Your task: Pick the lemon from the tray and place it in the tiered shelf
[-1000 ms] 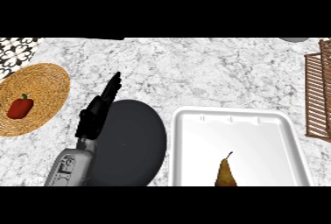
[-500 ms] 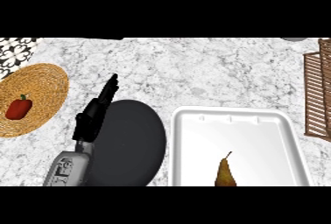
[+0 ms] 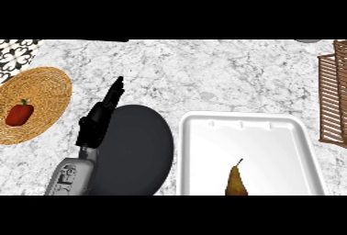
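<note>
A white tray (image 3: 203,137) lies at the lower right of the marble counter. The only thing in it is a brownish pear (image 3: 236,181) near its front edge; no lemon shows. The wooden tiered shelf (image 3: 332,96) stands at the right edge, partly cut off. My left hand (image 3: 100,115) comes up from the lower left, seen edge-on, its fingers straight and pointing away from me, holding nothing. It sits over the left rim of a dark plate, well left of the tray. My right hand does not show.
A dark grey round plate (image 3: 136,147) lies between my left hand and the tray. At the far left a woven mat (image 3: 44,87) holds a red bell pepper (image 3: 19,114). Patterned tiles (image 3: 13,53) fill the top left corner.
My left hand has edged very slightly to the left. Nothing else has moved.
</note>
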### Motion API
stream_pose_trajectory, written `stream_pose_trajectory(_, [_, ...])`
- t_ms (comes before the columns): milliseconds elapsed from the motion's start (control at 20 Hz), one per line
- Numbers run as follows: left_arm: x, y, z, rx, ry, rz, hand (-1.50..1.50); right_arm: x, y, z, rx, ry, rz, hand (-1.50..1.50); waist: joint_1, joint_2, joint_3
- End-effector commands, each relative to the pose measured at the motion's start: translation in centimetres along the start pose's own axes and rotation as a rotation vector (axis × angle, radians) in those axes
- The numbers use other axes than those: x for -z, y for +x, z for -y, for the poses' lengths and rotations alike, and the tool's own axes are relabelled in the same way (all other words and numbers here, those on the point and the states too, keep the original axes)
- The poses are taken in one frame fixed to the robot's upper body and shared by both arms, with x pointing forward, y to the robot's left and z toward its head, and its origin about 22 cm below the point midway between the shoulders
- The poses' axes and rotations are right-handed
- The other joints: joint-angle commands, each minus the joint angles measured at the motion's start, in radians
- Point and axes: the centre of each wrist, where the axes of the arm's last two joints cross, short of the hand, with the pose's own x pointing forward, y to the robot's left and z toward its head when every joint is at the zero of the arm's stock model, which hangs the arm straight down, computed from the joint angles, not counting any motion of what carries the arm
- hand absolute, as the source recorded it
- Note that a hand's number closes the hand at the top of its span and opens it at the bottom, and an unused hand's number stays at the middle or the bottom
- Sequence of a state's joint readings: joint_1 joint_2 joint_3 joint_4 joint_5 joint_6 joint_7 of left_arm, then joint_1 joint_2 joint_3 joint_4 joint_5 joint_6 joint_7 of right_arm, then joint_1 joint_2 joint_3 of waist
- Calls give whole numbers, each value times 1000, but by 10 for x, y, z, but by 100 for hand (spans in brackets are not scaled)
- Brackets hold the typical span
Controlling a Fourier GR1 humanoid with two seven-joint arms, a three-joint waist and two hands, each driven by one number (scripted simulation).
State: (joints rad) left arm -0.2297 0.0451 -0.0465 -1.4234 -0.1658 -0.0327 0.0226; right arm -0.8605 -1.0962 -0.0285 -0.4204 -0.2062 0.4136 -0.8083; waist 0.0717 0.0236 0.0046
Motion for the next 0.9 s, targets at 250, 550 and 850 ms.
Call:
stream_pose_trajectory(250, [-9,-8,0,-7,-27,-21,0,13,14,15,231,130,36,-150,0,-2,0])
stream_pose_trajectory(550, [-2,0,-6,-2,-5,-12,0,13,19,25,346,101,12,-150,-7,-1,1])
stream_pose_trajectory(850, [-3,4,1,-6,-21,8,0,13,31,47,522,-79,-99,-150,12,4,2])
